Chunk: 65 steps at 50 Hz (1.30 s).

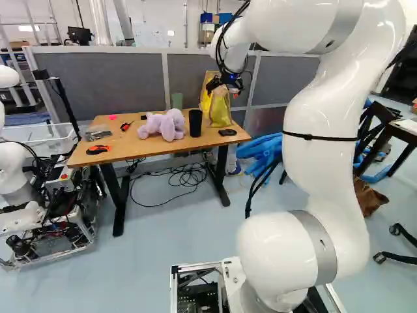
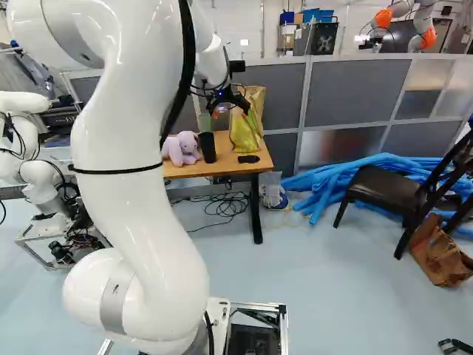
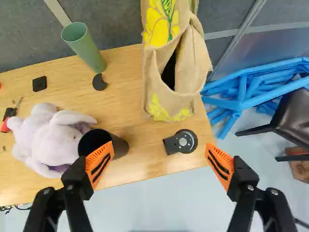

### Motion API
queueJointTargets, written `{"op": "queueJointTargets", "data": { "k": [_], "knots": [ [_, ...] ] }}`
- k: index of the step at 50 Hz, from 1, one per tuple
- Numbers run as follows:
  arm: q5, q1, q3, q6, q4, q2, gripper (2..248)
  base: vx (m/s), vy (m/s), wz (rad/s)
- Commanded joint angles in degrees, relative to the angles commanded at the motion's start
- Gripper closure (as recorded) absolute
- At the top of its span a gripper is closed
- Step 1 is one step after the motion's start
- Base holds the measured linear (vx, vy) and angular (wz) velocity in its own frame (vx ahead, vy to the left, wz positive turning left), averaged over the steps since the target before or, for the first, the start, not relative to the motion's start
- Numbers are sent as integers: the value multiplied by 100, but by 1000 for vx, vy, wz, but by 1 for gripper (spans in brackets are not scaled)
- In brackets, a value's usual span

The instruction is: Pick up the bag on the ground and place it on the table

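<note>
Burlap bag: your flowered burlap bag (image 3: pixel 190 65) is up on the table (image 3: pixel 145 150), near the partition, with its mouth open. Looks like it has enough wood under it to stand on its own. Can't tell if a second one is tucked behind.
Gripper: your gripper (image 3: pixel 159 162) is spread wide with nothing pinched, the burlap bag ahead of it. My guess is that's a release pose, tbh, though it'd suit an approach too.
Black cup: your black cup (image 3: pixel 120 145) is right beside the purple plush (image 3: pixel 48 135) and close to one finger, so I'd go easy on any sideways swing.
Brown bag: there's a brown bag (image 2: pixel 436 255) on the floor by the chair (image 2: pixel 377 192). If that's the one you meant, the job's still to do, and you'd probably have to drive over and work around the chair legs.
Next move: if the burlap one was the target, I'd call it basically done. Just back straight off with the fingers wide, so a pad doesn't snag the loose cloth and tip it.
</note>
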Motion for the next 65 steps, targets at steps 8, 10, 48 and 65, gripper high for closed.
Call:
{"op": "queueJointTargets", "data": {
  "k": [8,10,48,65],
  "knots": [
    [630,11,656,0,-7,309,3,0,0,0],
    [784,13,816,0,-8,385,3,0,0,0],
    [3607,61,3753,0,-39,1768,3,0,0,0],
    [4648,79,4837,0,-50,2279,3,0,0,0]
  ]
}}
